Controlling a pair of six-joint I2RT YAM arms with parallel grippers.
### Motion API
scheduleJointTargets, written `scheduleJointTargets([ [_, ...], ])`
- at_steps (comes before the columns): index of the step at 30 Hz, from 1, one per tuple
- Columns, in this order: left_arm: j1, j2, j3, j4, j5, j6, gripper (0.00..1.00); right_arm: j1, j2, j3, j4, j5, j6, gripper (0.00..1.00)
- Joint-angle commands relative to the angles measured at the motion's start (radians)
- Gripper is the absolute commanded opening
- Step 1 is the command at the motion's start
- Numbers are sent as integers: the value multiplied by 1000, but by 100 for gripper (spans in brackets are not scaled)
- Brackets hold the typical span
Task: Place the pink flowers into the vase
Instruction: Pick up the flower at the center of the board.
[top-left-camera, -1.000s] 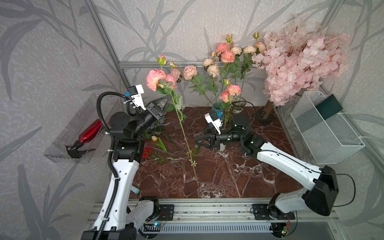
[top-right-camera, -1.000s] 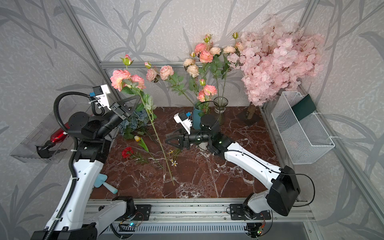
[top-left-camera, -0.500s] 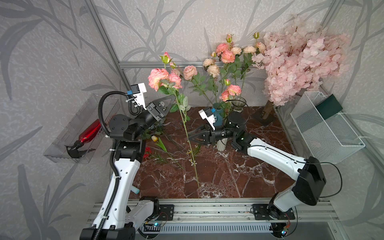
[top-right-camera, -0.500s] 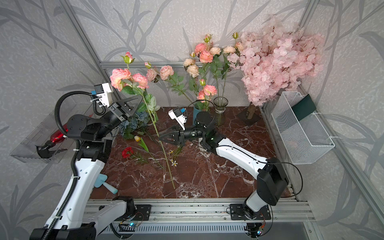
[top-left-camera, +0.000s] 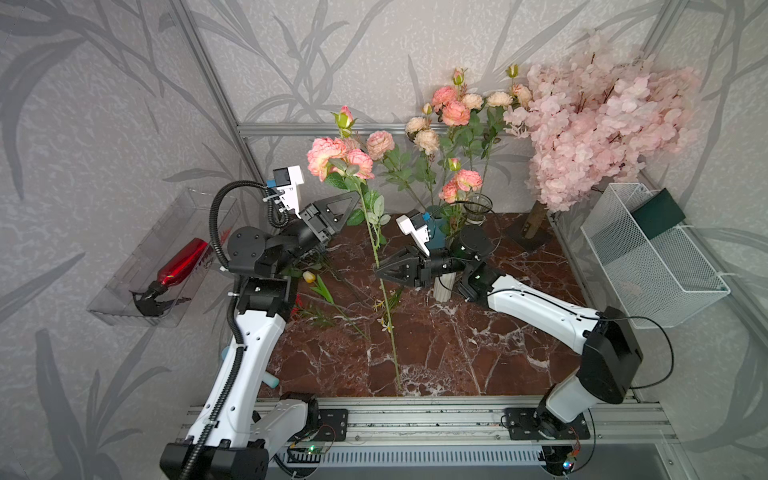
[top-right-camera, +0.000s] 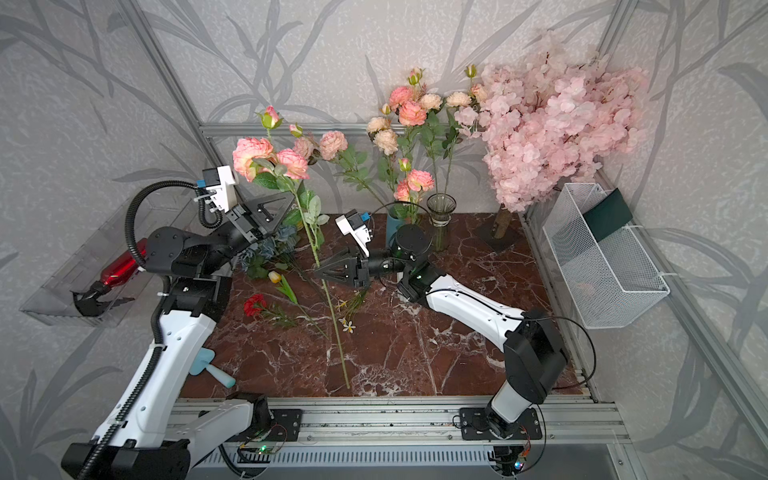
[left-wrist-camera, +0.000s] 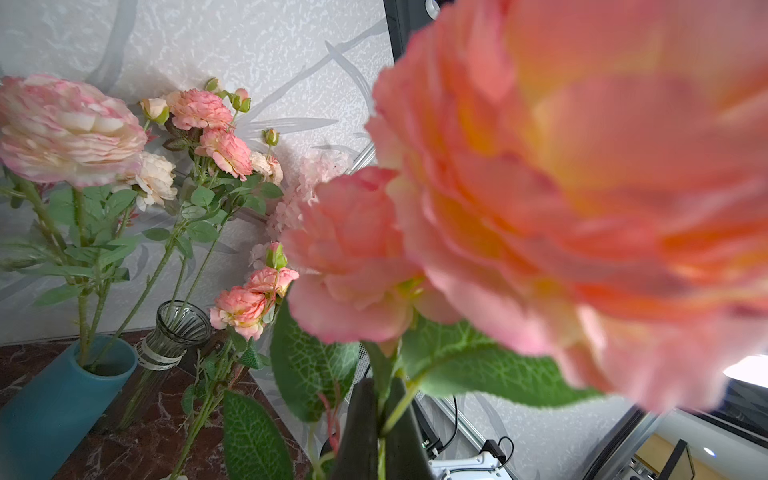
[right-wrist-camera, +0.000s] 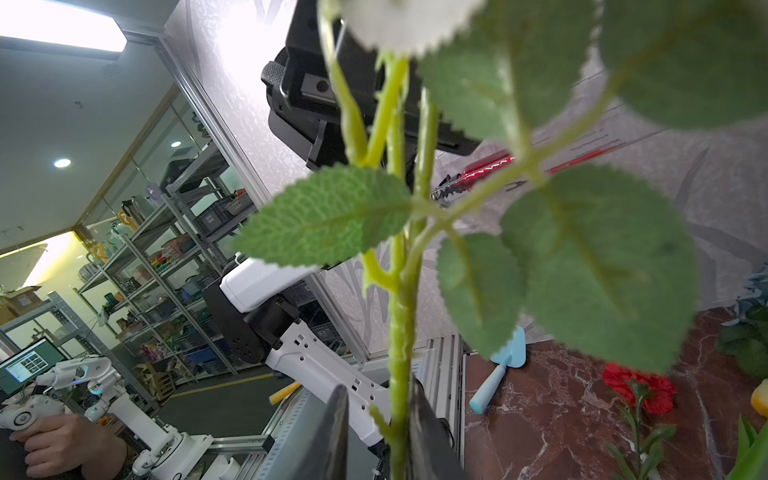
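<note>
Above the surface (top-left-camera: 457, 353), 1 pink flower (top-left-camera: 330, 160) is clamped by the left jaws, loosely ringed by the right jaws, and not yet set in the vase (top-right-camera: 392, 232).

In the left wrist view, the near blooms of the salmon-pink artificial peony spray (left-wrist-camera: 582, 199) are blurred, and the biggest is cut off by two edges. In a top view, the white left arm (top-left-camera: 249, 345) hides most of a pale blue plastic trowel (top-left-camera: 269, 379).
</note>
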Motion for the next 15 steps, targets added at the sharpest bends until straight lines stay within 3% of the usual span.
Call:
scheduleJointTargets([
  [1, -9, 7, 16, 75, 45, -38, 0, -4, 4, 24, 51, -17, 7, 23],
  [8, -22, 7, 20, 63, 68, -33, 0, -8, 4, 33, 48, -27, 9, 1],
  [13, -25, -1, 35, -11, 67, 20, 1, -11, -2, 28, 40, -20, 6, 0],
  [15, -26, -9, 51, -92, 61, 71, 12, -12, -13, 21, 21, -12, -13, 0],
])
